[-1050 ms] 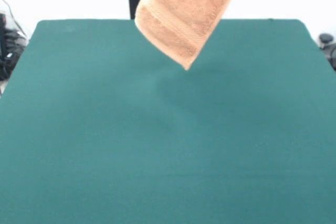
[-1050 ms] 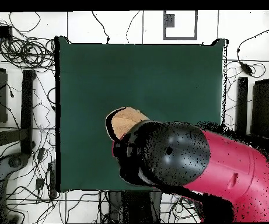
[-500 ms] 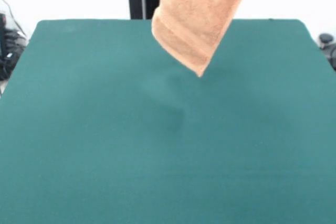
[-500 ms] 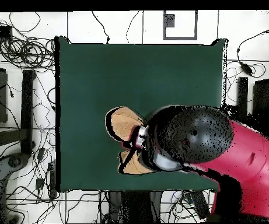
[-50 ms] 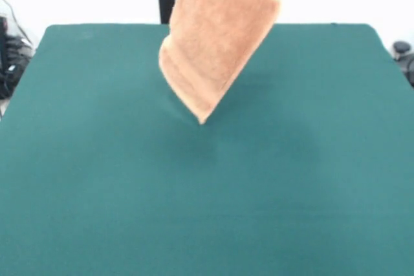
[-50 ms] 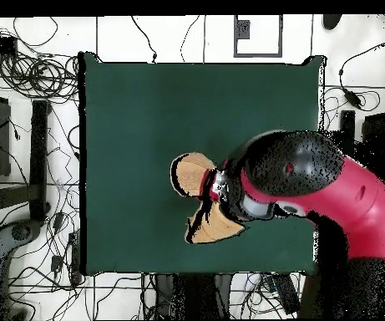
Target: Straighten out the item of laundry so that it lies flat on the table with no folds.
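Hanging from above, a small orange-tan terry towel (image 5: 220, 37) is dangling over the dark green felt-covered worktop (image 5: 207, 192).

Partly hiding under the red and black robot arm (image 6: 312, 188) in the overhead view and lying past the top edge in the front view, the tool is barely showing itself, but it is clenched on the towel. The towel is drooping in a narrow folded drape, its lowest corner pointing down at the worktop's middle; whether that corner is touching the cloth is unclear. From overhead, tan patches of towel (image 6: 216, 226) are peeking out beside the arm's black head. Tangled cables (image 6: 28, 75) are lying on the floor around the worktop.
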You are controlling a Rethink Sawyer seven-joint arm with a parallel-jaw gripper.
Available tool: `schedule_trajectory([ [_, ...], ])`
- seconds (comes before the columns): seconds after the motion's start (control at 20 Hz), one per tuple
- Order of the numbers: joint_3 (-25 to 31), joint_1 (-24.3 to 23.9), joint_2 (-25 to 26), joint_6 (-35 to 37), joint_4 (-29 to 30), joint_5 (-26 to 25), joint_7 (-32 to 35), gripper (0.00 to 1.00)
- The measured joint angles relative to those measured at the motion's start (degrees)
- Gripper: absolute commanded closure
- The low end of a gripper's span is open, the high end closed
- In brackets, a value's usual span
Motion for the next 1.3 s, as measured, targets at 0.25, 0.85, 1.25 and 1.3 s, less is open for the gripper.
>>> schedule_trajectory([
  [0.25, 3.2, -3.3, 6.5, -0.1, -0.3, 1.3, 0.0, 1.00],
  [0.85, 9.9, -10.2, 21.5, -0.1, -5.2, -2.9, 0.0, 1.00],
  [1.25, 13.1, -12.7, 24.9, -0.1, -6.9, -6.5, 0.0, 1.00],
  [1.3, 13.3, -12.8, 25.0, -0.1, -7.1, -6.8, 0.0, 1.00],
])
